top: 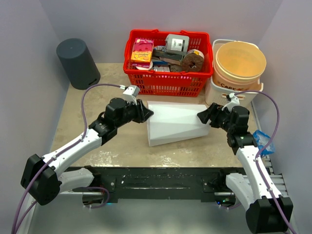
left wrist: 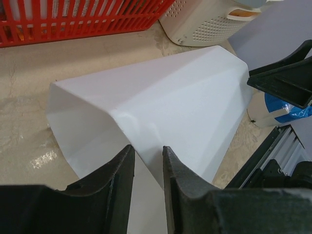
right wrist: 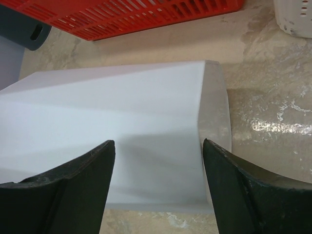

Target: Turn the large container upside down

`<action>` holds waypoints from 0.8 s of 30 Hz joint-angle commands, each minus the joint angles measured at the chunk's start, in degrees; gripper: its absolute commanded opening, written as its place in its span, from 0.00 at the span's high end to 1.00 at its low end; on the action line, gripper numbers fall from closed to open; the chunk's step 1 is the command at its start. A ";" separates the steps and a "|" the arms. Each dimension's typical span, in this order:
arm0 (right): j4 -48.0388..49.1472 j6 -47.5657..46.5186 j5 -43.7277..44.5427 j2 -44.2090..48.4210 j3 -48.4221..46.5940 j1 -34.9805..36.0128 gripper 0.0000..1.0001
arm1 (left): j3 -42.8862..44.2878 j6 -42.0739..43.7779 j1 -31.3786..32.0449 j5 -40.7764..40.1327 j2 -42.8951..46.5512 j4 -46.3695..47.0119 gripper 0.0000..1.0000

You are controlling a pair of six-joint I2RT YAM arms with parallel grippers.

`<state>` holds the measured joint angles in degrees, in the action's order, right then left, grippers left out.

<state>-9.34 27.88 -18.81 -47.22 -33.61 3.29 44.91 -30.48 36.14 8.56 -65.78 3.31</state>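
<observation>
Container: a white container (top: 173, 123) is seen lying on its side at the middle of the table (top: 122, 151). Its wide mouth is turned to 9 o'clock and its narrow base to 3 o'clock.
Left gripper: the left gripper (top: 147, 113) is placed at the 9 o'clock end of the container, at the mouth rim. In the wrist view the fingers (left wrist: 114, 180) are drawn narrow with the rim wall (left wrist: 161, 102) between them. Whether the wall is pinched cannot be told.
Right gripper: the right gripper (top: 204, 117) is held at the 3 o'clock end. Its fingers (right wrist: 92, 165) are spread wide, and the base end of the container (right wrist: 112, 107) is framed between them. No grip is seen.
Basket: a red basket (top: 168, 80) full of goods is set at 12 o'clock, just beyond the container.
Hamper: a white hamper (top: 219, 92) is placed at 1 o'clock, beside the basket, and a tan tub (top: 241, 63) is carried in it.
Cylinder: a dark grey cylinder (top: 78, 62) is stood upright at 10 o'clock, well apart from the container.
Bag: a blue and white bag (top: 263, 142) is partly hidden behind the right arm at 3 o'clock.
</observation>
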 commanded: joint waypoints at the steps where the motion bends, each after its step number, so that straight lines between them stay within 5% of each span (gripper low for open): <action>1: 3.10 0.16 -4.74 0.11 -0.15 -0.39 0.27 | 0.27 0.16 0.51 -1.17 -0.23 1.52 0.69; 9: 4.86 1.30 -6.59 0.29 0.03 -0.39 0.43 | -0.08 1.04 0.68 -2.05 -1.02 0.91 0.73; 17: 6.44 2.09 -7.91 0.90 0.21 -0.30 0.69 | -0.96 1.39 0.77 -0.82 -2.42 1.17 0.75; 24: 9.16 5.25 -10.81 2.75 -0.14 -0.30 0.79 | -0.87 2.44 0.95 -0.65 -2.78 -0.14 0.76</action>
<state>-8.51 28.69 -20.23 -47.09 -32.62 1.54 44.80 -30.74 35.38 2.96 -67.26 4.14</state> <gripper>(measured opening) 0.239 0.273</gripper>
